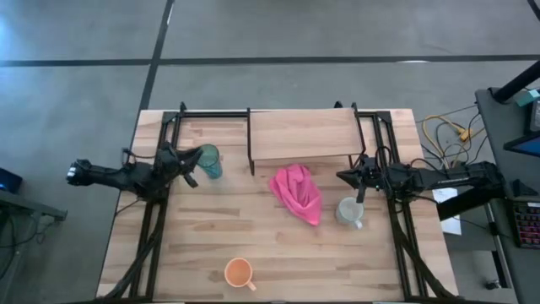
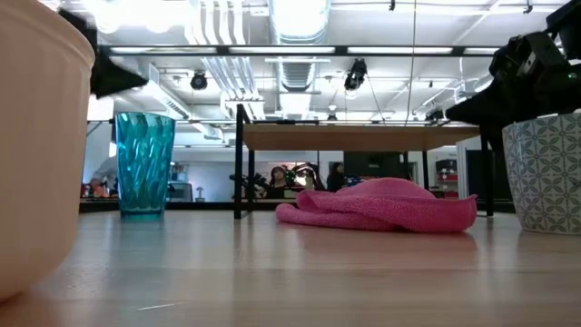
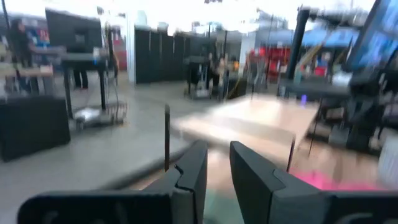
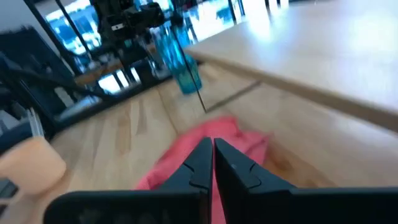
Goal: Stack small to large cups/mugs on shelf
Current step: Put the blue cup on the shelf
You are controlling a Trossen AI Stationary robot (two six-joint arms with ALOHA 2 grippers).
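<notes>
The teal tumbler (image 1: pixel 209 160) (image 2: pixel 143 163) stands upright on the table, left of the shelf (image 1: pixel 302 135) (image 2: pixel 359 136). My left gripper (image 1: pixel 192 165) (image 3: pixel 217 155) is open, just left of the tumbler's rim and above it, touching nothing. The white mug (image 1: pixel 348 211) (image 2: pixel 545 173) stands at the right, near the pink cloth (image 1: pixel 297 194). My right gripper (image 1: pixel 342 176) (image 4: pixel 212 146) is shut and hovers just beyond the white mug, toward the shelf. The orange mug (image 1: pixel 240 272) (image 2: pixel 36 136) sits by the table's near edge.
The pink cloth (image 2: pixel 381 204) lies crumpled on the table in front of the shelf, between the tumbler and the white mug. Black frame rails (image 1: pixel 152 219) run along both table sides. The shelf's thin black legs (image 1: pixel 251 156) stand close to the tumbler. People show in the room beyond.
</notes>
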